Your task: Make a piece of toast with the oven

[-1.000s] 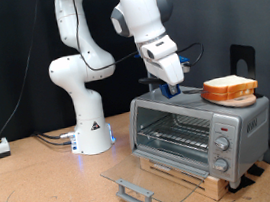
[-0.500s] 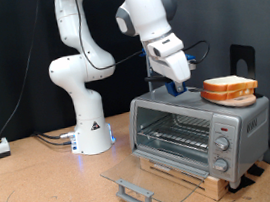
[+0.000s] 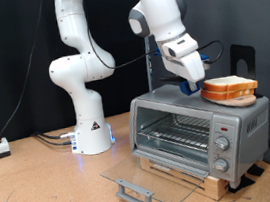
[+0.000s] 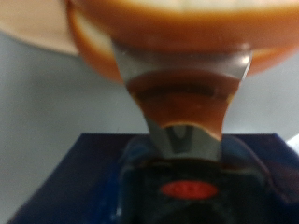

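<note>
Landmark for this entry: the oven (image 3: 200, 132), standing on a wooden board on the tabletop (image 3: 48, 199).

You have the oven door (image 3: 136, 177) dropped fully open, lying flat in front of the oven with its bar handle toward the exterior view's bottom; the wire rack (image 3: 175, 134) inside is bare, so the cavity is ready to receive bread.

Two stacked slices sit on the oven's roof, at its end toward the exterior view's right. The piece of toast (image 3: 229, 86) is in that stack, probably parked there to be within easy reach; which of the two is meant I cannot tell.

Your gripper (image 3: 195, 85) is over the oven's roof, just beside the stack on the exterior view's left, tilted toward it. The wrist view shows a held spatula with its blade at the bread, and orange-tan crust (image 4: 177, 37) across the top of the frame, very close, blurred. The fingers are spread about half open; nothing shows bread between them.

No slice is in the oven yet.
</note>
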Available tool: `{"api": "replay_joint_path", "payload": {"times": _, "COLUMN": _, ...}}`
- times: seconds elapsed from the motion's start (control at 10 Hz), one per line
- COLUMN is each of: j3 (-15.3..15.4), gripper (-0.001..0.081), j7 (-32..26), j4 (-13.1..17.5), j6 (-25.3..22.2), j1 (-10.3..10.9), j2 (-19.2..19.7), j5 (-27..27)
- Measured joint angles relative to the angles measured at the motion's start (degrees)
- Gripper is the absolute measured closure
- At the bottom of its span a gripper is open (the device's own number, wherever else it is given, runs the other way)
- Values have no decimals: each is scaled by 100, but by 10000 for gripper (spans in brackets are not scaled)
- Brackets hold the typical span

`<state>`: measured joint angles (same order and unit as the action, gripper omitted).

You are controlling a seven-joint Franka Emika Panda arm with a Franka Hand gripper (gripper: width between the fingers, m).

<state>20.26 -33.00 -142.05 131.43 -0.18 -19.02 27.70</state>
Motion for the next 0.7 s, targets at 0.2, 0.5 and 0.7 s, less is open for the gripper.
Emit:
{"api": "replay_joint_path", "payload": {"times": 0.2, "j3": 48, "gripper": 410, "j7": -186, "j4": -80, "j6": 478, "j1": 89, "j2": 20, "j5": 457}}
{"api": "replay_joint_path", "payload": {"times": 0.5, "j3": -108, "gripper": 410, "j7": -963, "j4": -242, "j6": 912, "j1": 186, "j2": -78, "j5": 1393}}
{"api": "replay_joint_path", "payload": {"times": 0.7, "j3": -337, "gripper": 410, "j7": -1171, "j4": -318, "j6": 729, "j1": 176, "j2": -241, "j5": 1535}}
